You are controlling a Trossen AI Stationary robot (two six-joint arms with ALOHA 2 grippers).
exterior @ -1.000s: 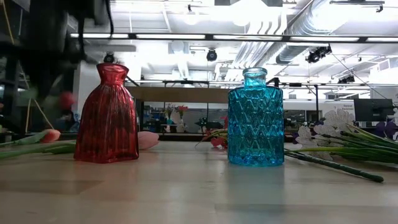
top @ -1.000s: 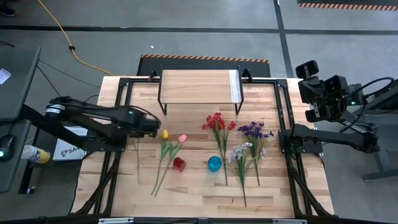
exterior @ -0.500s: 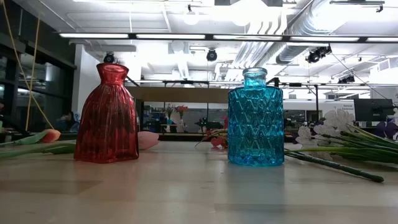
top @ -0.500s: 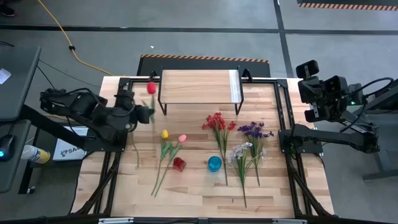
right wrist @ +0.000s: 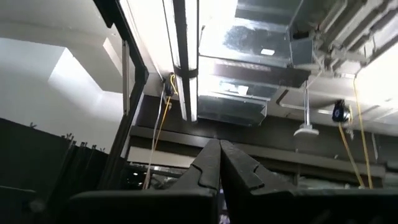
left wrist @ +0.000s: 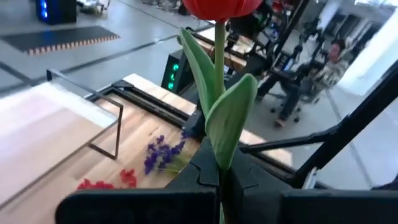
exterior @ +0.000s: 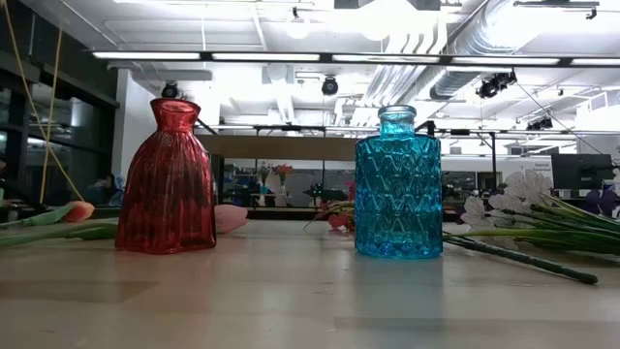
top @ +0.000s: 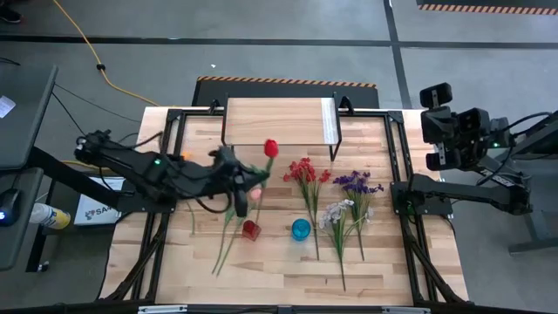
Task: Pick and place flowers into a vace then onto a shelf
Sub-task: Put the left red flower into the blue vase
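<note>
The left pincer (top: 237,179) reaches out over the middle of the wooden surface (top: 279,262), clenched on the green stem of a red tulip (top: 270,147) whose bloom stands above and beyond the fingers, toward the shelf (top: 279,120). In the left wrist view the stem (left wrist: 219,93) rises straight out from between the two dark fingers (left wrist: 205,171), pressed together on it, with two broad leaves folding around it and the red head (left wrist: 221,7) partly cut off by the picture's edge. The shelf sits at the far edge of the surface, its light wooden top bare, a pale strip at its right end. Just below the left pincer stands a small red vase (top: 251,230), and beside it, to the right, a blue vase (top: 301,229); the low view shows both upright and apart — the red vase (exterior: 169,176) ribbed and waisted, the blue vase (exterior: 398,184) with a diamond pattern. The other flowers lie flat on the surface: a pink tulip (top: 255,194) and long green stems (top: 223,247) near the red vase, a red cluster (top: 304,172) right of the held tulip, then a purple spray (top: 357,183) and a whitish spray (top: 335,213) farther right. The right pincer (top: 436,94) waits off the right side of the surface, raised and pointed upward, its fingers (right wrist: 214,165) clenched together on nothing — ceiling lights and ducts fill its wrist view.
</note>
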